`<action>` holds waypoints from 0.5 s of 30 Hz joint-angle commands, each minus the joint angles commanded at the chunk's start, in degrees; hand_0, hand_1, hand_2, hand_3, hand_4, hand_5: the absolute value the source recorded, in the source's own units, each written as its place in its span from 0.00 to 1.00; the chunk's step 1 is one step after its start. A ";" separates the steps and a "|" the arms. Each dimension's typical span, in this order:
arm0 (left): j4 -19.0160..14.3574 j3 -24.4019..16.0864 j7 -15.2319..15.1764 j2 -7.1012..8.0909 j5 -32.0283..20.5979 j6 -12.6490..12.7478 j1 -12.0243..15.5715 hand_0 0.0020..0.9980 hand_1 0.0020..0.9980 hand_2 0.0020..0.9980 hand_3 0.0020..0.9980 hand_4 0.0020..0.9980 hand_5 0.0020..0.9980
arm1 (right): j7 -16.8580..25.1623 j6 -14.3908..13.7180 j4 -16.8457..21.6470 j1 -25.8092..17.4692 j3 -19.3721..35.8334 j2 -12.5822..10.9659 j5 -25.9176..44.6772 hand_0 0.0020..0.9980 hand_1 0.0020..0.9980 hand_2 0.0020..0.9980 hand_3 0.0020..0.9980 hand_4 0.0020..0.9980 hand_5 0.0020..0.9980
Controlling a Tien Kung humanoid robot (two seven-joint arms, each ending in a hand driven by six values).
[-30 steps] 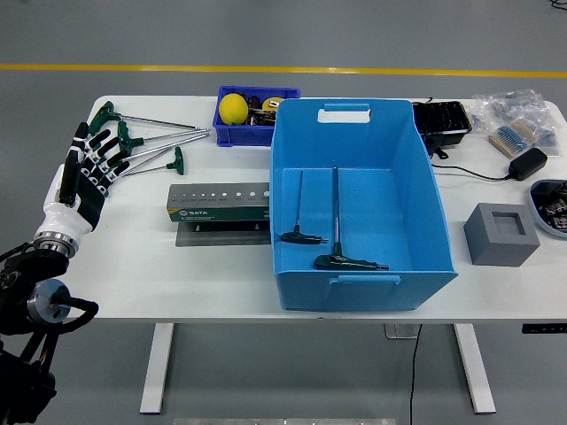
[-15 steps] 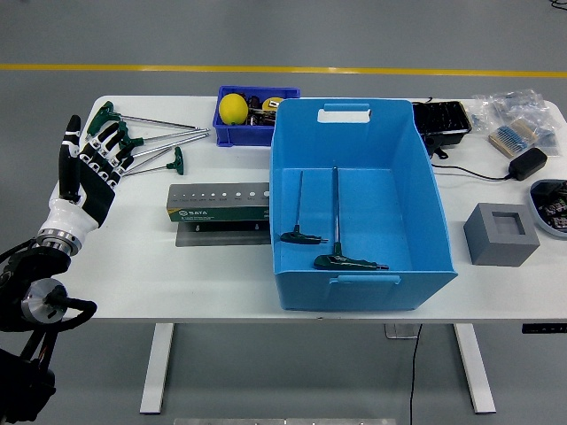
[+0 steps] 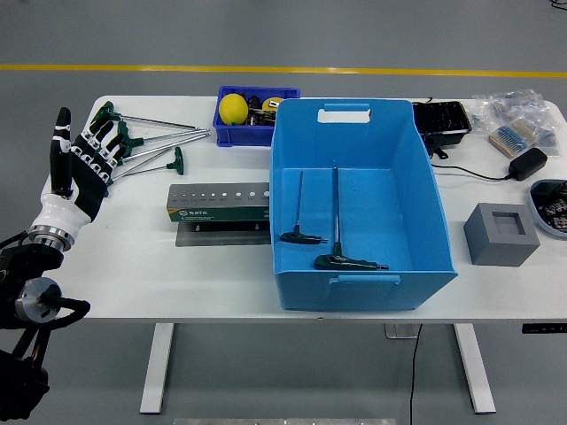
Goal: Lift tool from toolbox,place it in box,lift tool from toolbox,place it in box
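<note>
White table [image 3: 133, 257], grey floor beyond, yellow line [image 3: 283, 69] across far floor. Small blue bin [image 3: 232, 133] at far edge, touching the big one's corner; yellow ball [image 3: 233, 108] inside among mixed bits. Black tray [image 3: 440, 119] far right of centre. Black power adapter [image 3: 529, 162] with cable trailing left. Clear bags [image 3: 518, 111] of small parts at far right corner; blue-bristled item [image 3: 508, 140] just beside. Grey block [image 3: 500, 234] with square recess, near right edge. Round dish [image 3: 551, 205], cut off at right border.
</note>
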 joint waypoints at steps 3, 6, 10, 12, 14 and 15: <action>-0.09 -0.25 0.03 0.21 2.24 -0.20 -0.09 1.00 1.00 1.00 0.90 0.97 1.00 | -0.05 -0.01 0.00 0.04 0.11 -0.02 -0.21 0.70 0.68 0.74 0.57 0.80 0.69; -0.11 -0.36 0.04 0.36 3.60 -0.47 -0.13 1.00 1.00 1.00 0.90 0.97 1.00 | -0.03 0.02 0.01 0.08 0.06 -0.06 -0.15 0.70 0.68 0.74 0.57 0.80 0.69; -0.03 -0.23 0.06 0.53 3.60 -0.81 -0.25 1.00 1.00 1.00 0.90 0.97 1.00 | 0.02 0.05 0.02 0.14 -0.02 -0.11 -0.06 0.70 0.68 0.74 0.57 0.80 0.69; -0.01 -0.20 0.15 0.61 3.66 -1.04 -0.37 1.00 1.00 1.00 0.89 0.98 1.00 | 0.03 0.04 0.02 0.16 -0.05 -0.12 -0.01 0.70 0.68 0.74 0.57 0.80 0.69; -0.03 -0.22 0.42 0.69 3.76 -1.33 -0.47 1.00 1.00 1.00 0.89 0.98 1.00 | 0.03 0.03 0.02 0.17 -0.05 -0.14 -0.04 0.70 0.68 0.74 0.57 0.80 0.69; -0.05 -0.26 0.62 0.74 3.90 -1.45 -0.52 1.00 1.00 1.00 0.89 0.98 1.00 | 0.03 0.03 0.03 0.18 -0.05 -0.15 -0.04 0.70 0.68 0.74 0.57 0.80 0.69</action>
